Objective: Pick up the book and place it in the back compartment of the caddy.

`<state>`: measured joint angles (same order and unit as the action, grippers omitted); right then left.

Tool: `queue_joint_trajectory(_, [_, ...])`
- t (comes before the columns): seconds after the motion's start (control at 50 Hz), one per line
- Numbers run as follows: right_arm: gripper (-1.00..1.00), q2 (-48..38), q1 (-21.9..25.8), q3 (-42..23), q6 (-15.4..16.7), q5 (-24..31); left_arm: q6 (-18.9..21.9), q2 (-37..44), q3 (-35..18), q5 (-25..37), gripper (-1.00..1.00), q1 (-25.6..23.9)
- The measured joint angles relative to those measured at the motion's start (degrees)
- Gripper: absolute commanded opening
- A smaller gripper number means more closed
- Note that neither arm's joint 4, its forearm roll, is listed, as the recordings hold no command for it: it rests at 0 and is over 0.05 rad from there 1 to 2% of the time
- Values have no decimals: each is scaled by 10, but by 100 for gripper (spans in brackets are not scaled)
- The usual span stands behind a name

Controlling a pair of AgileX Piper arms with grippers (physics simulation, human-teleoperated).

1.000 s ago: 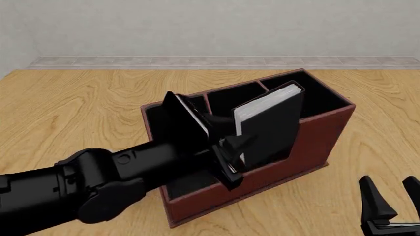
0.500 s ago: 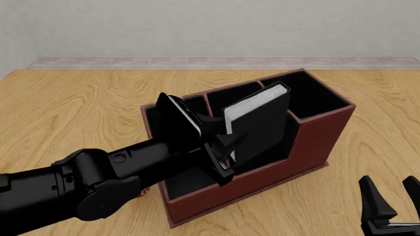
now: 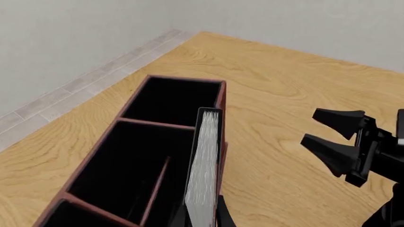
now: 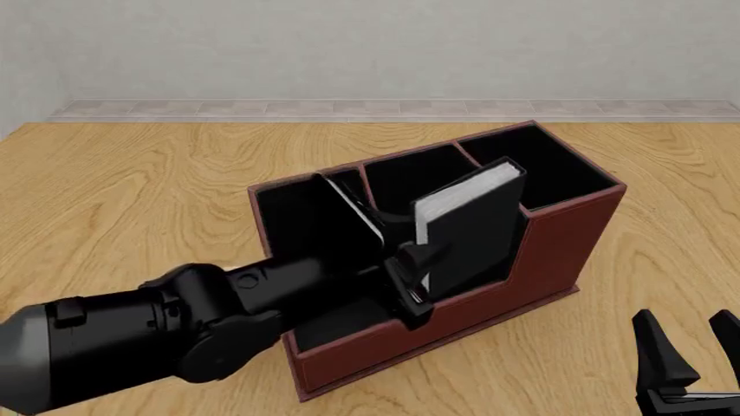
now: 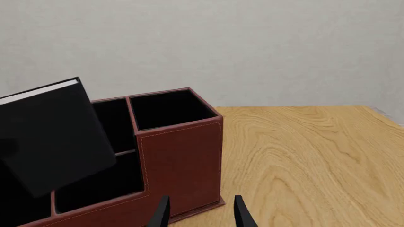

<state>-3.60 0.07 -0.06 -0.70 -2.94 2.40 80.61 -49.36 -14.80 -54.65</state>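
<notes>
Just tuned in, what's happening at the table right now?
The left gripper holds the book upright and tilted over the caddy, its lower end down in the cells behind the low front wall. It is not released yet. The right gripper is open, idle near the table's front right corner, beside the caddy.

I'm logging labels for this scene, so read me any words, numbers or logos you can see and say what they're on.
None: no readable text in any view.
The book shows a plain black cover and white page edges.
The caddy is bare red-brown.
The left claw and right claw carry no marking.
</notes>
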Motion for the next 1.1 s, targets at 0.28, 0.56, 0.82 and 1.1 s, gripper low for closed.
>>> queue_joint_trajectory(0.28, [100,-2,0,0,0,-2,2,35,-11,-13,-100,10])
queue_joint_trajectory(0.56, [100,-2,0,0,0,-2,4,70,-8,-38,-100,24])
queue_joint_trajectory(0.82, [100,-3,0,0,0,-3,7,94,-6,-55,-100,32])
queue_joint_trajectory(1.1, [100,-3,0,0,0,-3,10,119,1,-75,-100,40])
